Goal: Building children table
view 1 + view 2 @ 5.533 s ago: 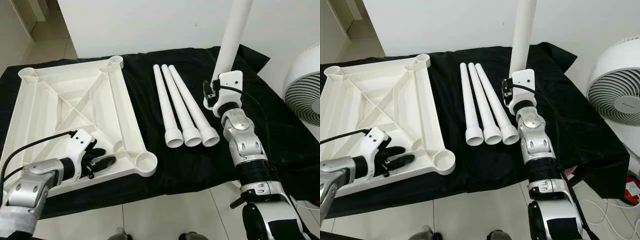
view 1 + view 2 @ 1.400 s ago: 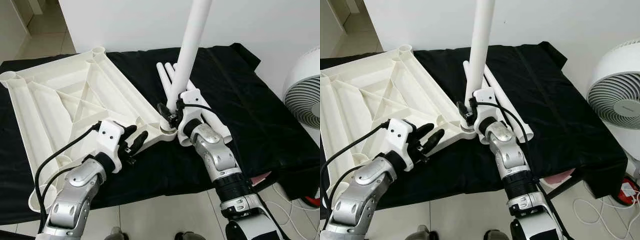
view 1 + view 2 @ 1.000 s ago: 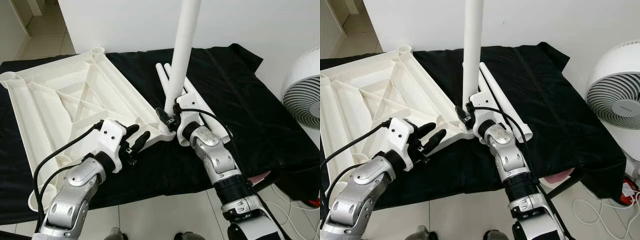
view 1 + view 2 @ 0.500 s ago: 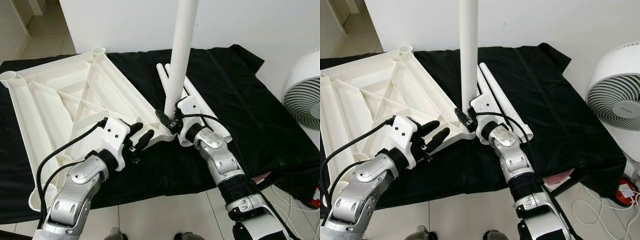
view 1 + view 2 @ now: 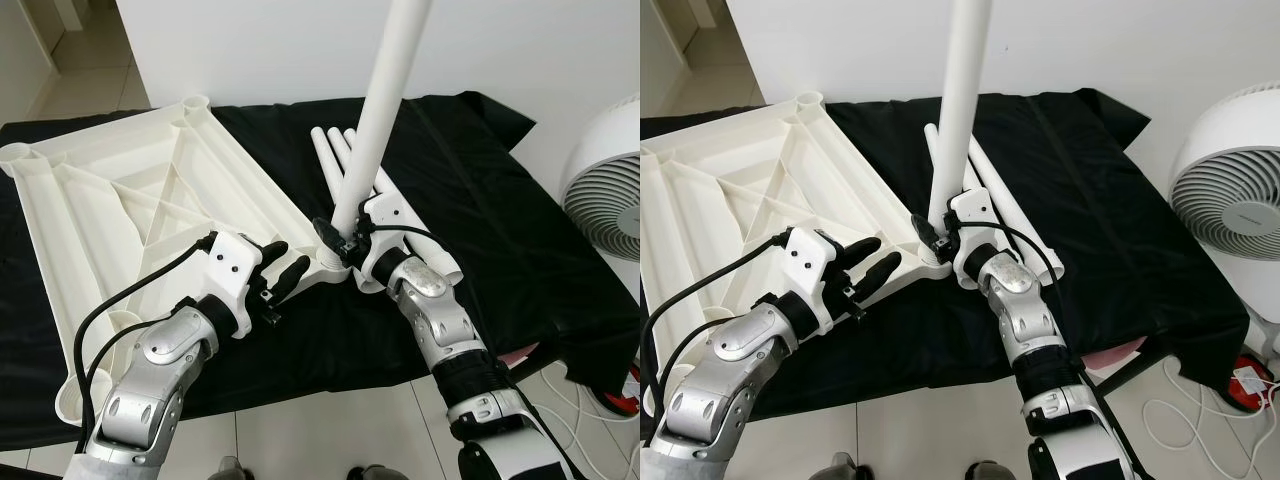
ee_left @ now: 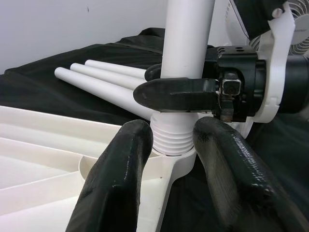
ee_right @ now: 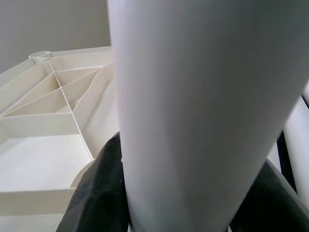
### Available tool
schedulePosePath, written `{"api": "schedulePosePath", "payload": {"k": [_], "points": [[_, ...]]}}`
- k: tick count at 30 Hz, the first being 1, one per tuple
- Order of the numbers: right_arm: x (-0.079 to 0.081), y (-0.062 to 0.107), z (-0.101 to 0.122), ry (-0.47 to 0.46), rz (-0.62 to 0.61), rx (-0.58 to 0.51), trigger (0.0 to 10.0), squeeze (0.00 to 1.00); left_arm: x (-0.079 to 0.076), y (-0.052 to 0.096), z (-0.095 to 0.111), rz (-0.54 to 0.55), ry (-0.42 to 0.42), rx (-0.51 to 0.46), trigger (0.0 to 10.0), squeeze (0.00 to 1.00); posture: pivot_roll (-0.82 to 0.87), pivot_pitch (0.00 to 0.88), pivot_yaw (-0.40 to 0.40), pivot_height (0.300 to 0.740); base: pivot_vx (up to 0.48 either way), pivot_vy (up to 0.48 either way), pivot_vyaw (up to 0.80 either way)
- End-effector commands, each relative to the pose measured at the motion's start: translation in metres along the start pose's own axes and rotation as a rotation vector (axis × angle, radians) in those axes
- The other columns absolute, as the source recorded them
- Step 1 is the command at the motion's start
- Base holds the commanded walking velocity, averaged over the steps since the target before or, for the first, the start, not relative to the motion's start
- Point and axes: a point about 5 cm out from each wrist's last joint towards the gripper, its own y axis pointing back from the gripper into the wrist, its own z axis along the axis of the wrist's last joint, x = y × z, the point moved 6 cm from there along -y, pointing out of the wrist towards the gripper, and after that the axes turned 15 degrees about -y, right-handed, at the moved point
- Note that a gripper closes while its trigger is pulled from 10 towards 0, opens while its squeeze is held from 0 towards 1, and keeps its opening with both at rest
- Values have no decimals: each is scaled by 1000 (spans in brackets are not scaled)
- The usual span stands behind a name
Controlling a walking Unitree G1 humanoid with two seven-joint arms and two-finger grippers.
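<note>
Left eye view: you face a black cloth (image 5: 480, 190) spread over a low surface, against a white wall (image 5: 250, 45), with a white fan (image 5: 610, 190) at the right and pale floor tiles below.

An upturned white plastic tabletop (image 5: 130, 215), ribbed underneath, lies on the cloth. Your right gripper (image 5: 335, 238) is clamped around a white table leg (image 5: 385, 100) standing slightly tilted, its threaded end in the tabletop's near corner socket (image 6: 171, 145). Your left gripper (image 5: 280, 272) has its fingers apart beside that corner. Three more legs (image 5: 335, 160) lie side by side behind.
</note>
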Motion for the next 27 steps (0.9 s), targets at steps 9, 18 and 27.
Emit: {"api": "schedulePosePath", "payload": {"k": [9, 18, 27], "points": [[-22, 8, -34, -61, -94, 122, 10000, 0, -4, 0, -1, -40, -3, -7, 10000, 0, -13, 45, -1, 740, 0, 0, 0], [-6, 11, -37, 100, -4, 119, 10000, 0, -4, 1, -2, -31, -2, -4, 10000, 0, -10, 43, -5, 740, 0, 0, 0], [7, 23, -42, 173, 92, 92, 10000, 0, -2, 3, -2, -14, -2, -2, 10000, 0, -7, 51, -14, 740, 0, 0, 0]]}}
